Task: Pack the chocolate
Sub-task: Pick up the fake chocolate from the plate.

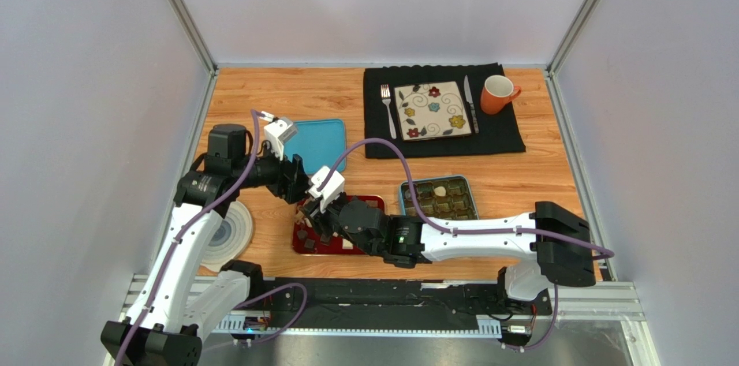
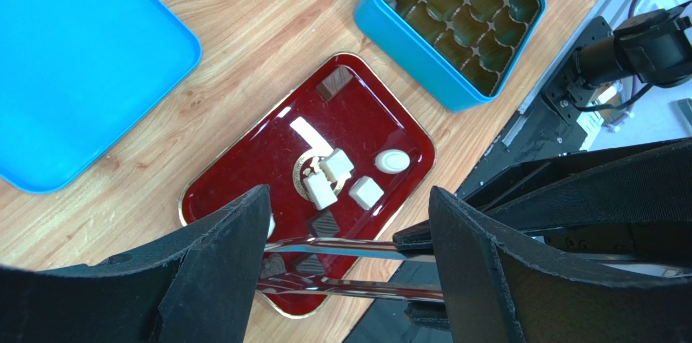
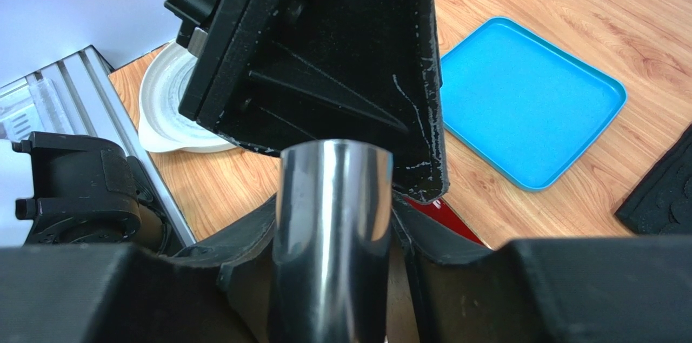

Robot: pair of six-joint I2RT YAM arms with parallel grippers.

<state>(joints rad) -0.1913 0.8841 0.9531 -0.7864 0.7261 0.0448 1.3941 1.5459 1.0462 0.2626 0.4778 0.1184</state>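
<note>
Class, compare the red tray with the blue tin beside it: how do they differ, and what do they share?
The red tray is shallow and undivided; the blue tin is deeper, split into cells. The tray holds several loose chocolates; the tin shows one pale piece, other cells looking empty. Both are rounded rectangles lying on the wooden table.

Nearest chocolate (image 2: 311, 266) seemingly half behind tongs (image 2: 357, 249)
</note>
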